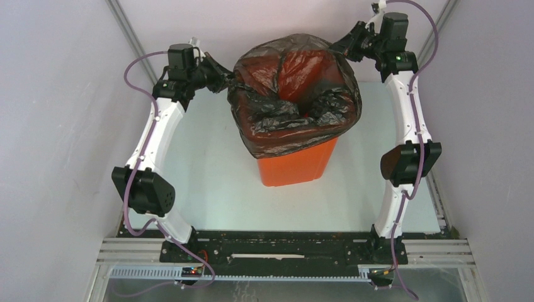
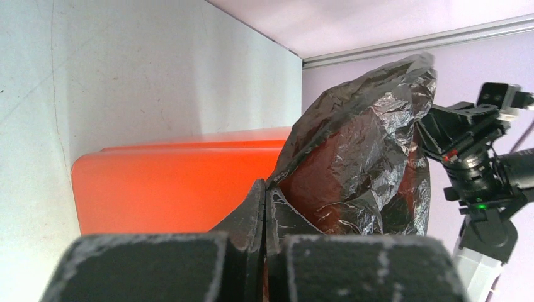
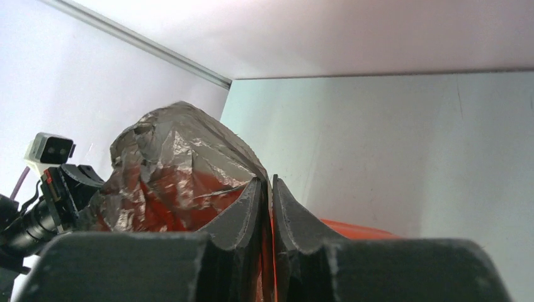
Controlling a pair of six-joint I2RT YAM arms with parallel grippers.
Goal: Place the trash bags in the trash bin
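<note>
Bench (image 1: 208,189) carries the trash bin (image 1: 296,165), upright between the two arms, inboard of each tool and lower than both. Its long axis is vertical; its mouth faces up, hidden under film.

Trash bag (image 1: 296,82) sits on top of the bin, ballooned over the rim and overhanging it on every visible side. Orange shows through the thin black film, whose centre sags in crumpled folds. The bag's middle already hangs down inside the bin.

Left tool (image 1: 227,82) is at the bag's left edge; the bag lies directly to its right. In the left wrist view the fingers (image 2: 249,214) are pressed together on black film: closed, gripping the bag.

Right tool (image 1: 346,45) is at the bag's far right corner; the bag lies to its left. In the right wrist view the jaws stand almost together, a narrow slit between them, with film reaching the fingertips (image 3: 252,195). Film is clamped there.

Governing relation: the bag spans from one tool to the other, crossing the bin's vertical axis, with the bin mouth below and between the tools. Neither tool is clearly nearer. Judgement: the coming move calls for drawing the held far edge down over the outside of the bin's rim; a failed right-hand hold would leave that edge not drawn down.
</note>
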